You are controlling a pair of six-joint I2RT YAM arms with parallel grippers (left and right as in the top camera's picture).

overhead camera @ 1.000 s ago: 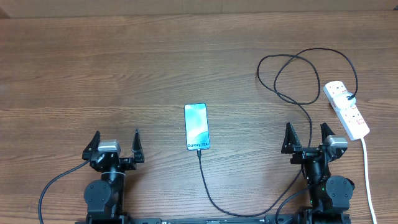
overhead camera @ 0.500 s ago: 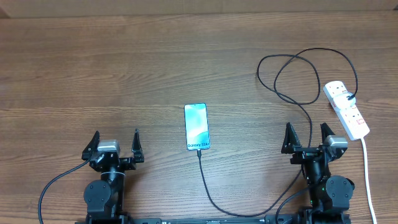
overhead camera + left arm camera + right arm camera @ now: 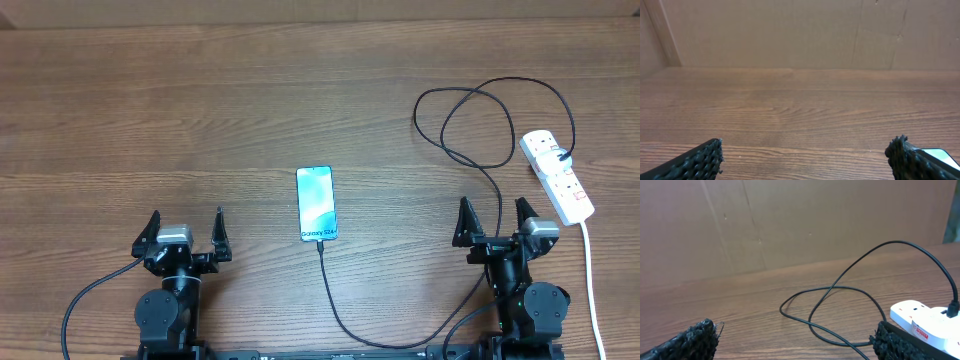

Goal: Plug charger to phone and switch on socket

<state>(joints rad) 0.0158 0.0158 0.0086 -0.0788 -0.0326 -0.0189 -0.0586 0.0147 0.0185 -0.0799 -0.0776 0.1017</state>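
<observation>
1. Take the socket as the landmark: a white strip flat on the table, with its long axis slanting from a far-left end to a near-right end. Note the thick white cord leaving the near-right end.
2. Find the right gripper just left of the socket and slightly nearer the robot, fingers spread wide with nothing between them.
3. Find the left gripper far to the left of the socket, likewise spread wide and empty.
4. Locate the phone well left of the socket, lying flat with its screen up and its long axis pointing away from the robot.
5. Trace the charger from a white plug on the socket's far half, through loose loops just left of the socket, then round to the phone's near short edge. Read it as probably plugged in already, since the cable meets that edge, though the tip is too small to be sure.
6. Judge the switch to be the step left to do. Cannot tell from these views whether any red switch on the socket is on.
7. Favour the right arm, with the socket close ahead and to the right of its fingers, while the left arm sits most of the table away. Expect a short forward-right reach and a downward press with one fingertip. Watch the black cable just left of the socket.
</observation>
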